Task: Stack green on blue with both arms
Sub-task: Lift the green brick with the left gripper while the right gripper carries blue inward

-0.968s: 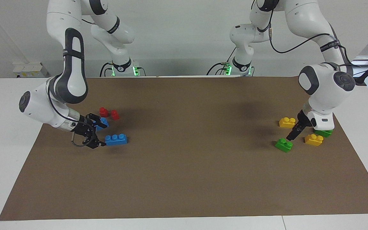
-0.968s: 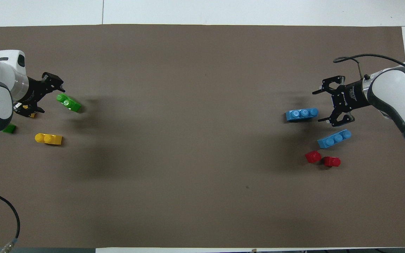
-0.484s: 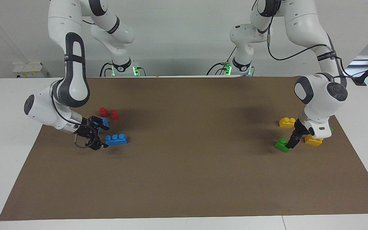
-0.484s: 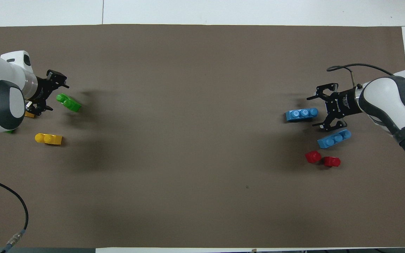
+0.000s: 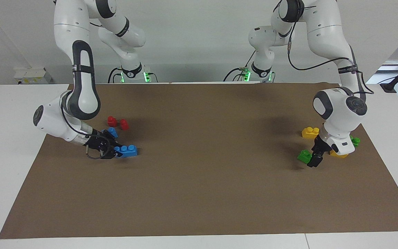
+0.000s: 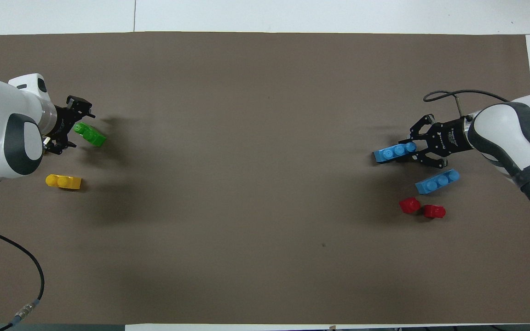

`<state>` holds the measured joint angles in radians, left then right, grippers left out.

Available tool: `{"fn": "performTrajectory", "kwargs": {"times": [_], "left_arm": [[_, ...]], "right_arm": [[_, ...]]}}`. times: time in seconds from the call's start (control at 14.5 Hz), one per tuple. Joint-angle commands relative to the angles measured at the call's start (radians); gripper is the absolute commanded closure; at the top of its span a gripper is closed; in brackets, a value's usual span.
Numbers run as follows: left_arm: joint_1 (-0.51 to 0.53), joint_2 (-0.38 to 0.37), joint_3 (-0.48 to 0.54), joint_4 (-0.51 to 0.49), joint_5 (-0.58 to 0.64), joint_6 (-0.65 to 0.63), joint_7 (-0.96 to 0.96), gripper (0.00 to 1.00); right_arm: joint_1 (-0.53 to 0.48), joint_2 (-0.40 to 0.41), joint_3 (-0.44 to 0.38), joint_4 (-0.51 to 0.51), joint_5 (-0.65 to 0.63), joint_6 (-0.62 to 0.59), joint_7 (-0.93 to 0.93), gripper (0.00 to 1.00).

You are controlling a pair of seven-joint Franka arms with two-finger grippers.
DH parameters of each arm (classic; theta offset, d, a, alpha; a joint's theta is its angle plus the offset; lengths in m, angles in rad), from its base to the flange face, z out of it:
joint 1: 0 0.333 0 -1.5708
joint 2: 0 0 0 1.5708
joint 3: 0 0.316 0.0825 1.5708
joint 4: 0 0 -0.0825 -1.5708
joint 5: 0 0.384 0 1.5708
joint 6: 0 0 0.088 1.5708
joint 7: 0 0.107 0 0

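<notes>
The green brick (image 5: pixel 304 156) (image 6: pixel 89 134) sits on the brown mat (image 5: pixel 206 193) at the lower right of the facing view and at the left edge of the overhead view. The left gripper (image 5: pixel 315 159) (image 6: pixel 69 125) is down at it with its fingers spread to either side of the brick's end, not yet pinched on it. A second green brick (image 5: pixel 355 140) peeks out from under the left arm's wrist, and two yellow bricks lie close by: one (image 5: pixel 310 132) (image 6: pixel 63 181) just above the gripper in the facing view, the other (image 5: pixel 338 154) mostly covered by the wrist.

The blue three-stud brick (image 5: pixel 126 150) (image 6: pixel 394 152) lies at the left of the facing view, at the right of the overhead view. The right gripper (image 5: pixel 113 152) (image 6: pixel 415 151) has closed its fingertips on the brick's end, with the brick resting on the mat. The other blue brick (image 5: pixel 112 132) (image 6: pixel 437 181) lies just beside it, nearer to the robots, partly covered by the gripper in the facing view. Two small red bricks (image 5: pixel 117 122) (image 6: pixel 421 208) stand side by side nearer to the robots again.
</notes>
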<state>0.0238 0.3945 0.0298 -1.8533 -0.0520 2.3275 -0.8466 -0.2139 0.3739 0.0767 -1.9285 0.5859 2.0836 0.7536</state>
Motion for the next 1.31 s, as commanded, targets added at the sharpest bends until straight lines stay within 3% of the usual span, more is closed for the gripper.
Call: {"fn": "performTrajectory", "kwargs": {"times": [0.0, 0.07, 0.14, 0.21, 0.28, 0.48, 0.76, 1.04, 1.24], "left_arm": [[0.007, -0.009, -0.005, -0.021, -0.012, 0.03, -0.009, 0.2], [0.007, -0.009, -0.005, -0.021, -0.012, 0.032, -0.011, 0.4], [0.008, -0.009, -0.005, -0.021, -0.012, 0.036, -0.008, 0.76], [0.008, -0.008, -0.005, -0.023, -0.012, 0.044, -0.008, 0.95], [0.01, -0.008, -0.005, -0.021, -0.012, 0.046, -0.008, 1.0], [0.01, -0.008, -0.005, -0.02, -0.012, 0.046, -0.006, 1.0], [-0.019, -0.032, -0.005, -0.007, -0.012, -0.028, -0.032, 1.0], [-0.082, -0.161, -0.004, -0.003, -0.012, -0.181, -0.179, 1.0], [-0.128, -0.253, -0.005, 0.014, -0.012, -0.315, -0.299, 1.0]], "right_arm": [[-0.015, -0.004, 0.011, 0.035, 0.031, -0.008, -0.062, 1.0], [-0.003, -0.004, 0.011, 0.08, 0.031, -0.048, -0.027, 1.0], [0.014, -0.006, 0.012, 0.129, 0.031, -0.084, 0.051, 1.0], [0.048, -0.012, 0.012, 0.169, 0.029, -0.109, 0.146, 1.0], [0.085, -0.016, 0.012, 0.207, 0.029, -0.128, 0.246, 1.0], [0.203, -0.053, 0.017, 0.267, 0.031, -0.142, 0.51, 1.0], [0.347, -0.072, 0.025, 0.266, 0.049, -0.105, 0.708, 1.0], [0.525, -0.101, 0.025, 0.169, 0.048, 0.102, 0.897, 1.0], [0.646, -0.124, 0.026, 0.028, 0.048, 0.339, 1.036, 1.0]]}}
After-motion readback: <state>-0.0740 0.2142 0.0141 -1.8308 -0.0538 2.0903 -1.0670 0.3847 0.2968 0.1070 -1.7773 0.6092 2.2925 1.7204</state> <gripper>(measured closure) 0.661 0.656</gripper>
